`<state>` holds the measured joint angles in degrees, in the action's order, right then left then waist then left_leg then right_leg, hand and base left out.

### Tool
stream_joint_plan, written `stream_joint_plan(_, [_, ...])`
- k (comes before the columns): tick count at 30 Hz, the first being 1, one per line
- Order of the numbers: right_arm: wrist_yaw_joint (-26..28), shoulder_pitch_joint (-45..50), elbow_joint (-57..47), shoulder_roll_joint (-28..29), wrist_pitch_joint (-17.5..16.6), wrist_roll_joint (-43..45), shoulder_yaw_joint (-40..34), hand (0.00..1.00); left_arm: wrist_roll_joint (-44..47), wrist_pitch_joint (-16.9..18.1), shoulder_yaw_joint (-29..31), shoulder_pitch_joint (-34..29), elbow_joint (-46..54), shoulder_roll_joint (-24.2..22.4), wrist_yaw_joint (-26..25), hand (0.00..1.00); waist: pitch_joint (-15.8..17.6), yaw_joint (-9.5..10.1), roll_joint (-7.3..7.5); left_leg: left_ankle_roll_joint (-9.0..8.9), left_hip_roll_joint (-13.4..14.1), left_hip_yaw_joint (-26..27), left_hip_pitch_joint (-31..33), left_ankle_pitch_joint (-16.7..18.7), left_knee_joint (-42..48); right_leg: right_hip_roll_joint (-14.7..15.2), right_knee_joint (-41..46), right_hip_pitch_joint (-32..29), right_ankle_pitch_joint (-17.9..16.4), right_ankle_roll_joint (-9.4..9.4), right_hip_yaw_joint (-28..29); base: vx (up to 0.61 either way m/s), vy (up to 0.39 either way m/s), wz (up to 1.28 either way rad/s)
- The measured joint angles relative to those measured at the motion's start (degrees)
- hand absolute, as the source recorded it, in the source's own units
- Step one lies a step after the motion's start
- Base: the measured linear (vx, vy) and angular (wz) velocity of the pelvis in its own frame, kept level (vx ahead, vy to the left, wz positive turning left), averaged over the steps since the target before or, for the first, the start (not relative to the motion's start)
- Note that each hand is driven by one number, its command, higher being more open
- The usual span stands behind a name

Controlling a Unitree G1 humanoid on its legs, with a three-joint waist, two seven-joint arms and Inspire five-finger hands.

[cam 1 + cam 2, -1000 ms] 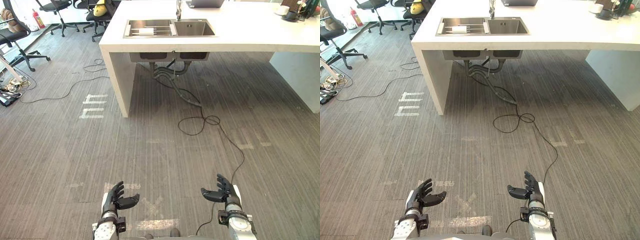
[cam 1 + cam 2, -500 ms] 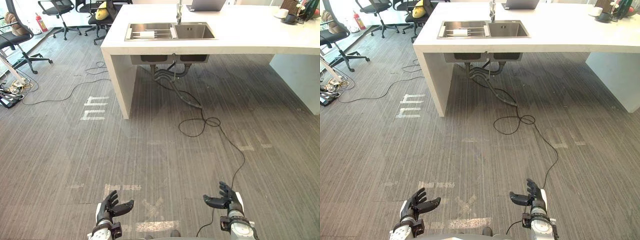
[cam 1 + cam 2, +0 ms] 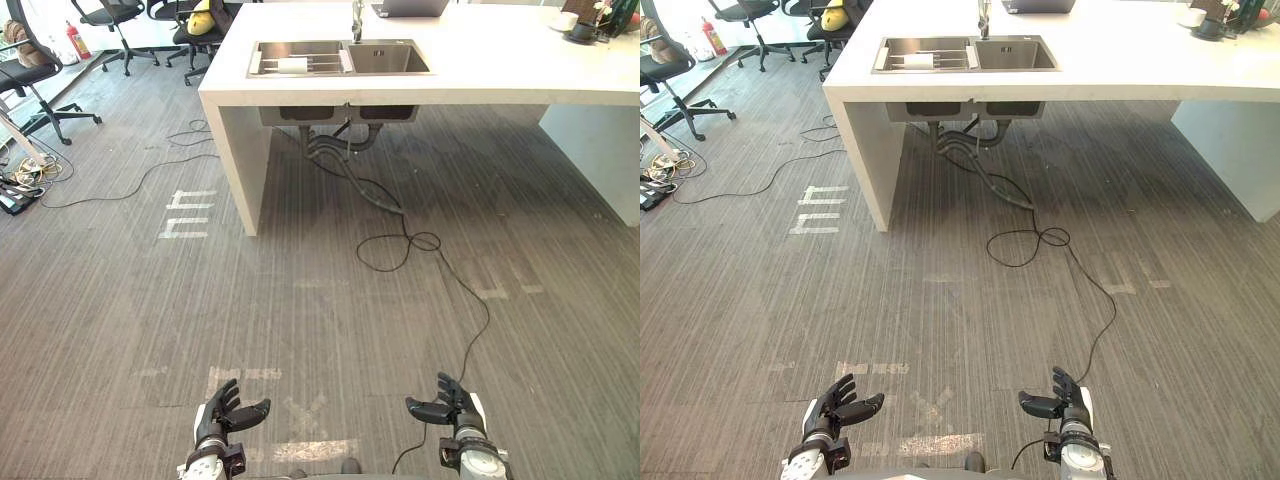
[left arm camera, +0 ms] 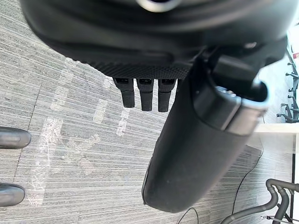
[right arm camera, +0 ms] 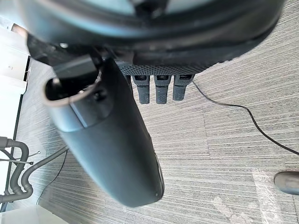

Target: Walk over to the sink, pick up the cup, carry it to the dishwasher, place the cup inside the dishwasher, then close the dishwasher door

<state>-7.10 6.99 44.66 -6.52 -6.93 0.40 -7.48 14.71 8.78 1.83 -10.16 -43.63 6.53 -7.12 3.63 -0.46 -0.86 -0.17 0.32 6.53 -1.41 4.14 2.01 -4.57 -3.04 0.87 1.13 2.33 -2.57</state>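
Looking for the cup first: made out a small white item lying on the rack in the left basin of the sink, probably the cup, though too small to be sure. Logged it as untouched and well apart from both hands. Noted the sink set into a long white surface, with a tap behind the basins and grey pipes hanging below.

Found the left hand and right hand low over the grey floor, fingers loosely spread, thumbs out, grasping nothing. Confirmed in both wrist views: fingers straight over bare floor.

Judged progress as very early: the walk to the sink under way at best, with a broad stretch of floor between the hands and the surface. Counted everything else as outstanding: reaching the sink, lifting the cup, carrying it to the dishwasher, loading it, shutting the door.

Checked for writing: none legible. Recorded white tape marks on the floor near the surface's leg, strips laid in letter-like shapes. Spotted a red extinguisher by the office chairs, label too small to read.
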Motion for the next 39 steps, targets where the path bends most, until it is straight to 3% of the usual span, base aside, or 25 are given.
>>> stream_joint_plan(3, [-0.12,-0.05,-0.41,-0.09,0.04,0.00,-0.05,0.90,0.11,0.01,0.01,0.01,0.79,0.00,-0.02,0.90,0.13,0.73,-0.01,0.11,0.20,0.66,0.57,0.72,0.66,-0.15,0.06,-0.68,-0.56,-0.44,0.63,0.01,0.028,-0.11])
stream_joint_plan(7, [-0.37,-1.95,-0.78,-0.22,0.12,0.02,-1.20,0.90,1.15,0.33,0.05,-0.06,4.02,0.02,-0.03,0.90,0.84,1.06,-0.16,0.16,0.75,1.25,2.99,3.58,4.71,0.01,4.42,-3.66,-4.05,0.75,-0.29,0.04,0.024,-0.08])
stream_joint_plan(11, [-0.67,-2.58,-5.13,-0.82,0.12,0.00,-1.16,0.90,1.13,0.60,-0.04,0.01,8.66,0.11,-0.04,0.90,2.27,1.09,0.41,0.90,0.40,2.02,4.54,8.81,11.03,1.59,22.60,-10.74,-13.71,-1.19,-1.08,0.12,0.020,-0.08])
stream_joint_plan(13, [-0.82,-3.54,-6.07,-1.03,0.12,0.00,-1.15,0.90,1.10,0.72,-0.39,0.52,9.75,0.42,-0.06,0.90,3.58,0.94,0.61,1.11,0.06,2.14,3.96,10.24,12.86,2.65,31.97,-13.83,-15.86,-3.50,-1.72,0.17,0.039,-0.04])
stream_joint_plan(14, [-0.87,-3.65,-6.32,-1.05,0.15,0.00,-1.15,0.90,1.10,0.75,-0.97,0.69,9.80,0.76,-0.08,0.90,3.88,0.92,0.71,1.14,0.01,2.08,3.34,10.56,12.80,3.02,35.45,-14.94,-15.93,-3.63,-2.24,0.19,0.034,0.06])
stream_joint_plan(16, [-0.87,-3.65,-7.66,-1.03,0.16,-0.02,-0.97,0.90,1.05,0.82,-2.31,1.42,10.91,2.21,-0.07,0.90,5.41,0.47,1.64,1.73,-0.25,1.30,-0.83,12.93,12.10,5.81,50.10,-19.47,-16.32,-5.08,-5.78,0.24,0.007,0.16])
stream_joint_plan(18, [-0.87,-3.50,-8.37,-1.47,0.17,-0.02,-0.99,0.90,1.05,0.89,-2.29,1.64,11.09,2.37,-0.29,0.90,5.52,0.27,1.98,1.72,-0.53,0.35,-2.44,14.84,12.25,8.55,52.04,-22.13,-20.28,-3.96,-7.26,0.31,-0.029,0.22])
stream_joint_plan(20, [-0.86,-3.78,-9.55,-2.83,0.15,-0.05,-0.99,0.90,1.08,0.89,-2.27,2.26,11.13,2.15,-0.34,0.90,6.06,-0.40,1.27,1.27,0.62,-1.01,-3.62,16.13,12.20,9.82,49.37,-25.72,-21.26,-4.09,-8.24,0.42,-0.075,0.30])
stream_joint_plan(21, [-0.84,-4.58,-9.41,-4.09,0.19,-0.06,-0.96,0.90,1.11,0.90,-2.22,2.98,11.00,1.76,-0.47,0.90,6.84,-0.77,0.14,0.89,2.65,-1.76,-5.07,16.31,11.62,9.18,45.01,-27.96,-20.39,-3.24,-9.55,0.54,-0.130,0.26])
stream_joint_plan(22, [-0.87,-4.60,-9.47,-4.90,0.16,-0.07,-0.75,0.90,1.12,0.98,-2.26,3.19,10.92,1.91,-0.52,0.90,7.01,-0.62,-0.40,-0.11,3.82,-1.93,-6.11,16.59,11.80,8.15,35.45,-28.52,-15.35,-2.85,-10.31,0.58,-0.132,0.25])
stream_joint_plan(23, [-0.94,-3.97,-9.61,-5.14,0.01,-0.08,-0.64,0.90,1.12,0.99,-2.30,2.98,10.85,2.27,-0.52,0.90,6.73,-0.71,0.22,-2.00,3.71,-2.32,-7.44,17.46,12.46,8.20,29.75,-28.01,-5.50,-0.56,-10.22,0.45,-0.102,0.16])
stream_joint_plan(24, [-0.99,-3.98,-9.12,-5.78,0.22,-0.07,-0.77,0.90,1.13,1.06,-2.17,3.35,9.80,1.69,-0.60,0.90,6.41,-0.59,-0.99,-3.96,5.32,-2.74,-8.49,18.63,13.95,8.00,32.82,-27.94,-5.01,1.02,-10.96,0.57,-0.152,0.17])
stream_joint_plan(25, [-1.10,-4.47,-9.32,-5.62,0.81,-0.06,-1.05,0.90,1.12,1.09,-2.21,3.84,9.41,1.50,-0.59,0.90,6.09,-0.90,-1.66,-5.84,6.70,-3.03,-6.87,17.45,17.95,7.37,33.43,-27.14,-7.43,1.48,-11.89,0.56,-0.179,0.18])
stream_joint_plan(26, [-1.08,-4.26,-9.54,-5.70,0.78,-0.03,-1.02,0.90,1.14,1.08,-2.34,4.55,9.23,1.27,-0.53,0.90,6.14,-1.21,-1.60,-6.33,6.91,-3.13,-5.60,15.91,21.04,7.36,33.15,-26.27,-8.39,1.46,-12.31,0.53,-0.184,0.27])
stream_joint_plan(27, [-1.01,-4.37,-9.41,-5.76,0.89,-0.03,-1.02,0.90,1.15,1.07,-2.39,5.46,8.96,0.75,-0.44,0.90,6.24,-1.61,-1.74,-6.23,7.44,-3.76,-2.71,12.63,27.35,7.17,31.43,-23.97,-8.84,1.73,-13.05,0.56,-0.222,0.45])
stream_joint_plan(28, [-1.02,-4.02,-9.34,-5.47,0.99,0.11,-0.67,0.90,1.35,1.16,-2.40,5.93,9.01,-0.23,-0.05,0.90,6.56,-1.71,-1.68,-6.36,9.34,-4.98,2.66,8.21,41.90,5.95,24.79,-16.43,-8.66,1.73,-13.93,0.55,-0.205,0.42])
stream_joint_plan(30, [-1.10,-3.11,-9.29,-4.88,0.79,0.67,-0.10,0.90,2.02,1.50,-2.43,5.44,9.02,-0.82,0.11,0.90,6.71,-1.51,-1.63,-5.85,12.13,-3.11,5.87,8.79,53.48,4.49,19.28,-7.87,-8.56,1.77,-14.43,0.47,-0.150,0.17])
stream_joint_plan(32, [-1.65,-3.55,-9.19,-4.72,-0.53,1.66,0.30,0.90,2.35,1.62,-2.45,5.72,9.37,-1.02,0.41,0.90,7.01,-0.24,-0.81,-3.55,13.68,-0.17,13.02,10.45,58.18,3.86,12.93,-0.33,-8.37,1.43,-13.15,0.46,-0.096,-0.17])
stream_joint_plan(34, [-1.95,-4.84,-8.30,-4.57,-0.61,2.51,0.24,0.90,2.44,1.79,-2.42,6.16,9.71,-0.69,0.35,0.90,7.13,0.46,-0.90,-3.29,13.40,1.12,19.98,11.60,53.20,3.95,10.22,1.65,-8.17,1.10,-12.35,0.30,0.012,-0.22])
stream_joint_plan(36, [-2.00,-5.81,-6.39,-3.85,-0.31,2.83,-0.08,0.90,2.43,1.76,-2.40,6.57,9.69,-0.71,0.00,0.90,7.82,1.56,-0.55,-3.46,10.21,1.70,23.07,11.04,38.96,5.01,8.04,4.50,-8.32,-0.04,-11.67,0.39,0.124,-0.19])
stream_joint_plan(37, [-2.03,-5.59,-6.06,-3.47,-0.20,2.84,-0.51,0.90,2.41,1.72,-2.41,6.50,9.69,-1.00,-0.14,0.90,8.10,1.72,-0.14,-3.38,8.25,1.69,23.08,8.97,30.10,5.60,7.25,5.76,-8.99,-1.19,-11.60,0.41,0.199,-0.06])
stream_joint_plan(38, [-2.06,-5.19,-5.56,-3.43,-0.14,2.84,-1.17,0.90,2.40,1.71,-2.47,6.43,9.71,-1.53,-0.12,0.90,7.94,1.74,-1.48,-3.31,6.75,1.35,22.50,2.56,18.99,5.33,6.88,7.20,-10.23,-2.76,-11.42,0.36,0.197,-0.06])
stream_joint_plan(39, [-2.19,-4.95,-5.30,-3.62,-0.12,2.83,-1.21,0.90,2.39,1.72,-2.49,6.27,9.72,-1.81,-0.12,0.90,7.83,1.87,-2.41,-2.82,6.61,0.76,22.35,-1.71,14.80,4.69,7.00,7.72,-11.04,-3.39,-10.99,0.39,0.244,-0.27])
